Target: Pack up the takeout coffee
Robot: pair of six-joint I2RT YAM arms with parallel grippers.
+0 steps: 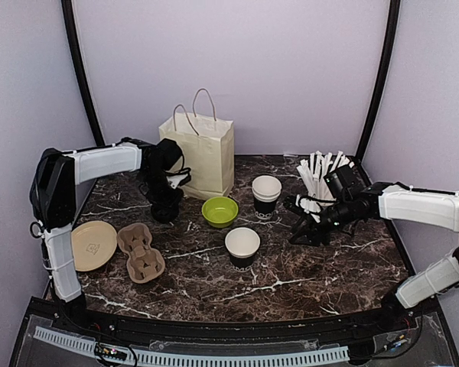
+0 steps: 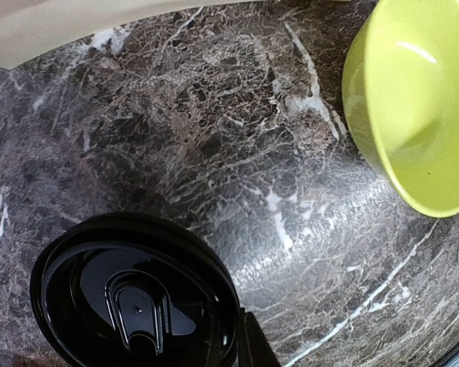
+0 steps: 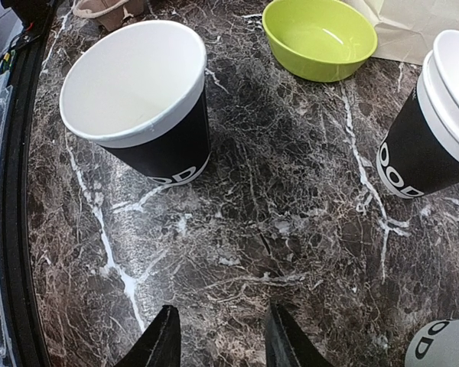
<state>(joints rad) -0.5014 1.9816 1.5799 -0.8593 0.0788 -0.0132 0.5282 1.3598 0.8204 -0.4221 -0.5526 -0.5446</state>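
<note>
An open black coffee cup (image 1: 242, 246) with a white inside stands mid-table; it also shows in the right wrist view (image 3: 134, 92). A stack of the same cups (image 1: 266, 195) stands behind it (image 3: 436, 115). My left gripper (image 1: 167, 200) is down by the paper bag at a black plastic lid (image 2: 134, 298). One finger (image 2: 256, 348) presses the lid's right rim and the other is hidden. My right gripper (image 1: 294, 222) is open and empty just above the table (image 3: 222, 344), right of both cups and apart from them.
A cream paper bag (image 1: 199, 157) stands at the back. A lime-green bowl (image 1: 219, 211) sits in front of it. A cardboard cup carrier (image 1: 141, 252) and a tan plate (image 1: 93, 245) lie at the left. A cup of white straws (image 1: 317, 180) stands behind my right gripper.
</note>
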